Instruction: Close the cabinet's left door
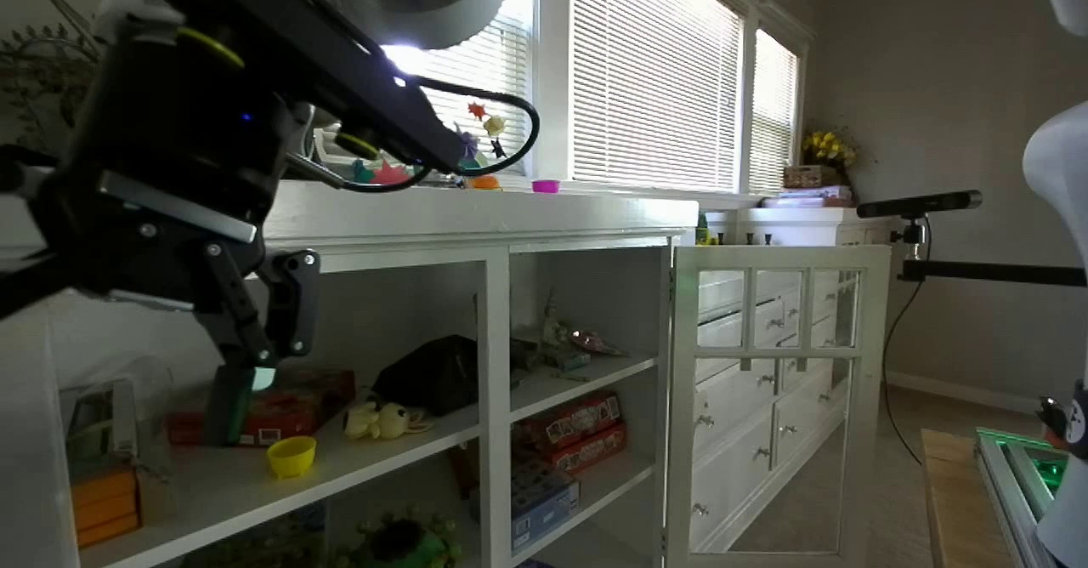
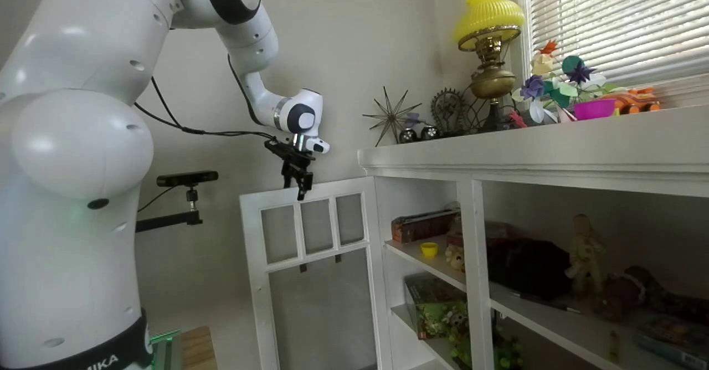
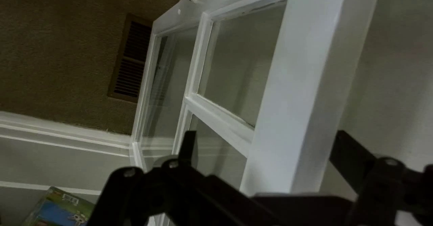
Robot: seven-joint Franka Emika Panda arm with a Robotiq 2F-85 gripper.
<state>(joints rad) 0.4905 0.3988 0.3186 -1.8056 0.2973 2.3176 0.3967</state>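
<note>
In an exterior view, the left door [image 2: 318, 255] is standing wide open at lower centre-left of the frame, its right edge lying beside the cabinet [image 2: 532, 154]. The hand [image 2: 294, 191] is hanging at its top edge, spread wide and gripping nothing. For a good swing, it should be pressing on the face turned away from the cabinet, following an arc about the door's probable hinge edge at right, then lifting off before closing can pinch a finger. The wrist view is showing what neither exterior view is making plain: the top rail [image 3: 287, 84] is running between the fingers [image 3: 187, 148], though whether they are touching it I cannot tell. A floor vent [image 3: 131, 59] is appearing there alone. In an exterior view, a separate paned door [image 1: 778, 352] is standing open at right of the frame, unseen from the wrist.
</note>
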